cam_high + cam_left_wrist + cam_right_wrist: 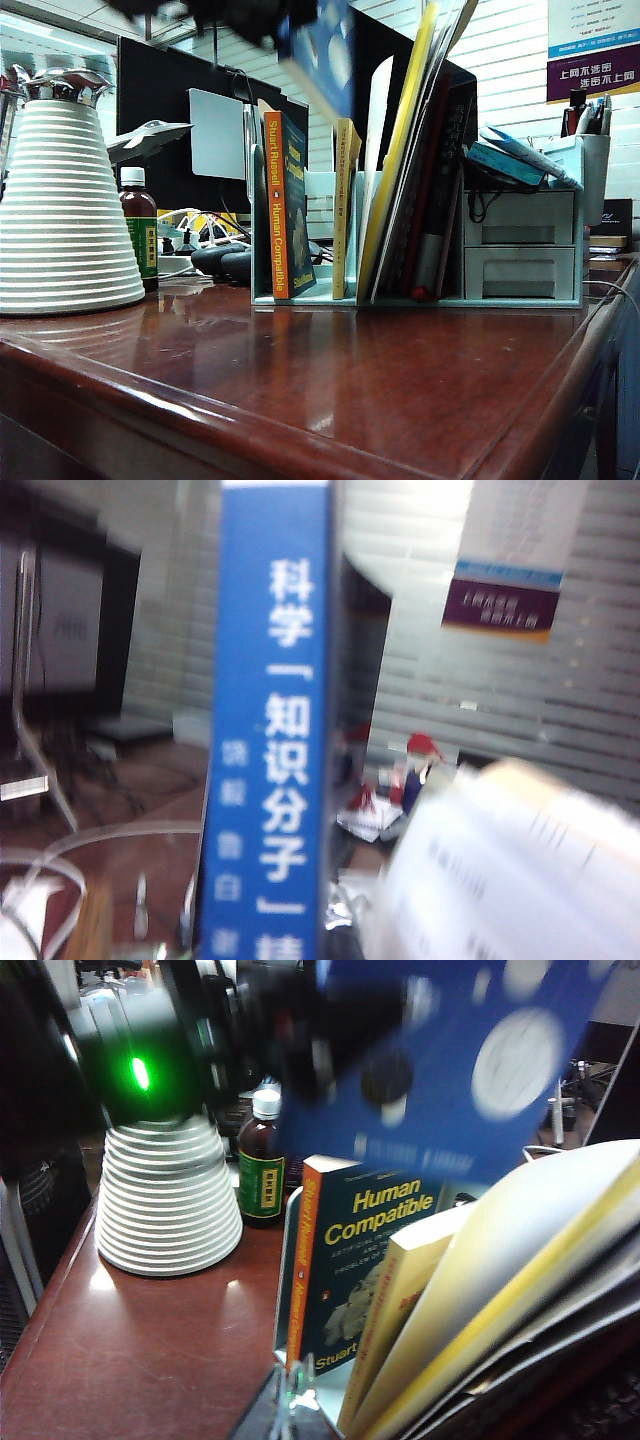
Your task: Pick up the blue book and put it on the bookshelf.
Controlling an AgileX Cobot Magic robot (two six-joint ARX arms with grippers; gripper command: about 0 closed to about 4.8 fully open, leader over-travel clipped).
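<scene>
The left hand (262, 18) grips the blue book (322, 55) above the bookshelf (520, 235); lower it straight into the empty slot beneath. The right hand is closed and empty.

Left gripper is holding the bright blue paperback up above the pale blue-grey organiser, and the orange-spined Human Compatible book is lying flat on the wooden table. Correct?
Not quite. The orange-spined Human Compatible book stands upright in a slot of the pale blue-grey organiser, not flat on the wooden table; the exterior view shows it. The left gripper does hold the bright blue paperback above the organiser.
</scene>
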